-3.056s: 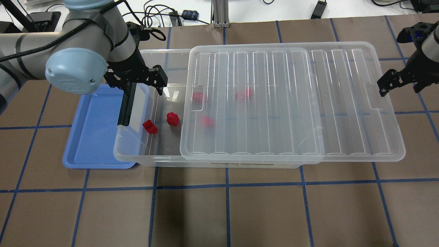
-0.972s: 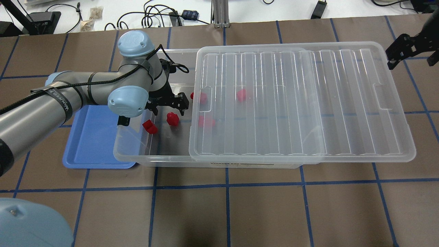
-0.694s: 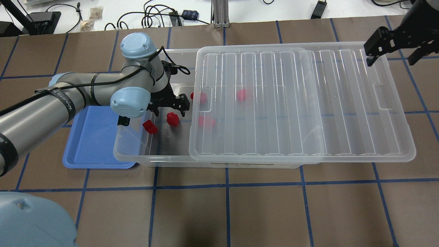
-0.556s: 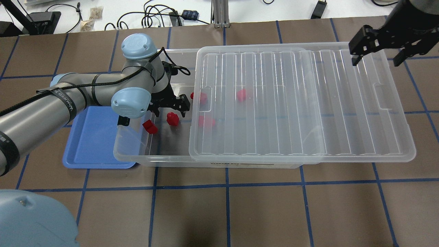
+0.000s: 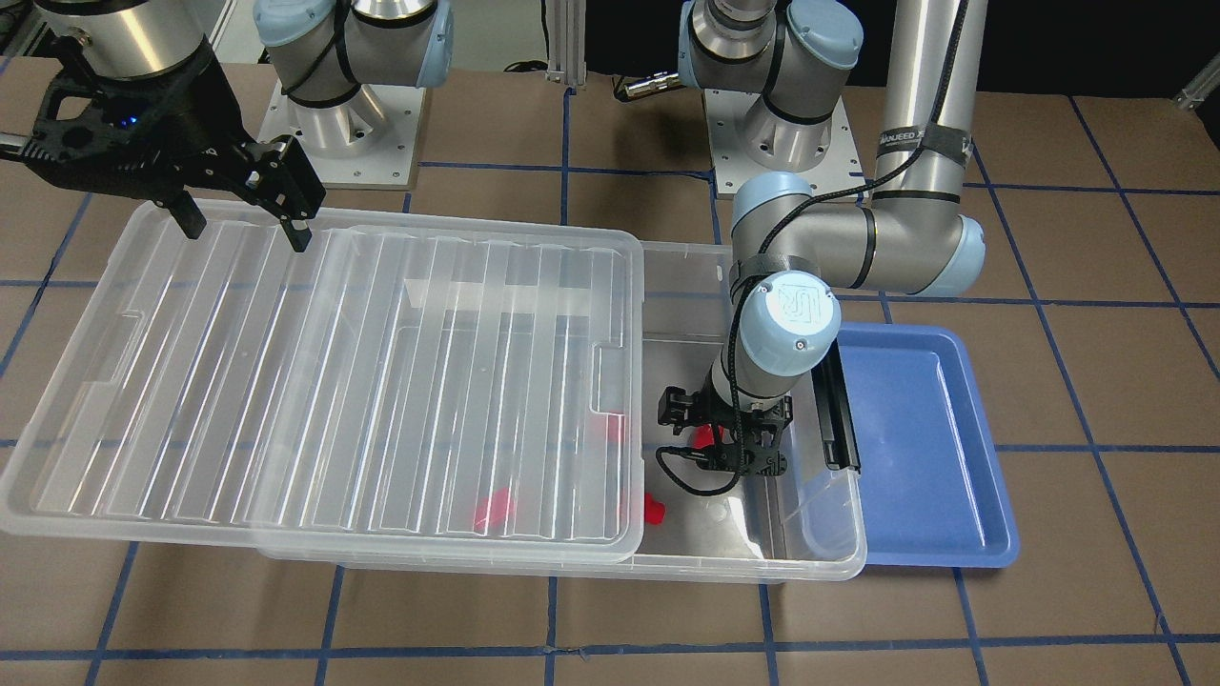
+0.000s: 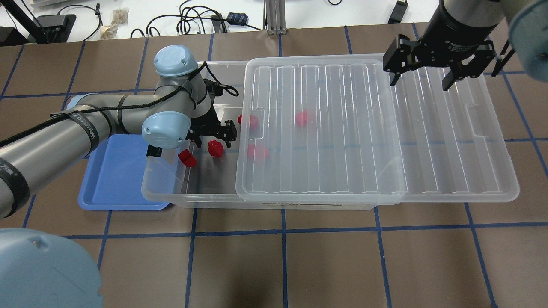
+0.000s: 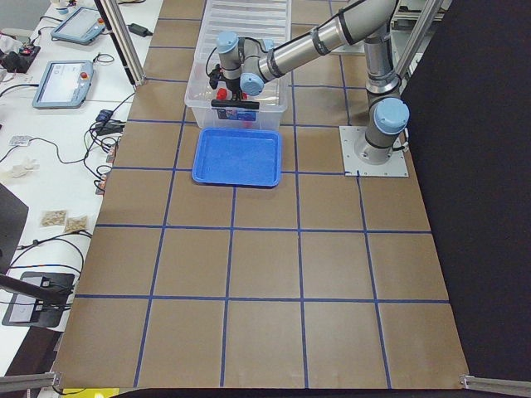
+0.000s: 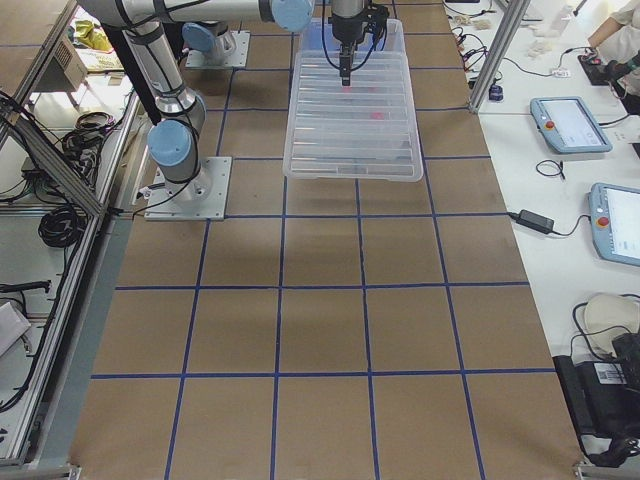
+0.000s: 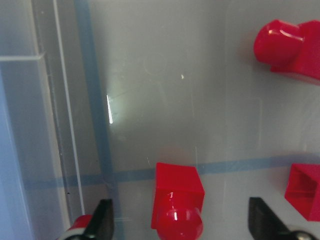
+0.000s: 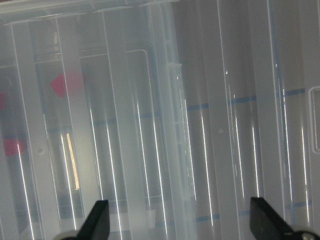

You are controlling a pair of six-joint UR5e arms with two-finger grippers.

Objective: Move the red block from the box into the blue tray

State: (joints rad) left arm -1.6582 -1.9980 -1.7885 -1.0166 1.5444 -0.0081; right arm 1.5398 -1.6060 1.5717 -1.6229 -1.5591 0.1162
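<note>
The red block (image 9: 177, 200), stud toward the camera, lies on the floor of the clear box (image 6: 188, 199) at its uncovered left end. It also shows in the overhead view (image 6: 215, 148). My left gripper (image 6: 212, 137) is open and low inside the box, its fingers either side of the block without touching it; it also shows in the front view (image 5: 729, 448). The blue tray (image 6: 115, 179) lies against the box's left end with nothing in it. My right gripper (image 6: 419, 83) is open and empty above the far right part of the lid (image 6: 376, 128).
An angular red piece (image 6: 187, 158) lies by the box's left wall. Other red pieces (image 6: 249, 122) (image 6: 302, 117) (image 6: 257, 152) sit at or under the lid's edge. The lid is slid right and overhangs the box. A black latch bar (image 5: 834, 400) hangs at the tray end.
The left gripper went down into the box over the red block, then held almost still. The right gripper moved left, from the table's right edge to over the lid. The lid shifted slightly right.
</note>
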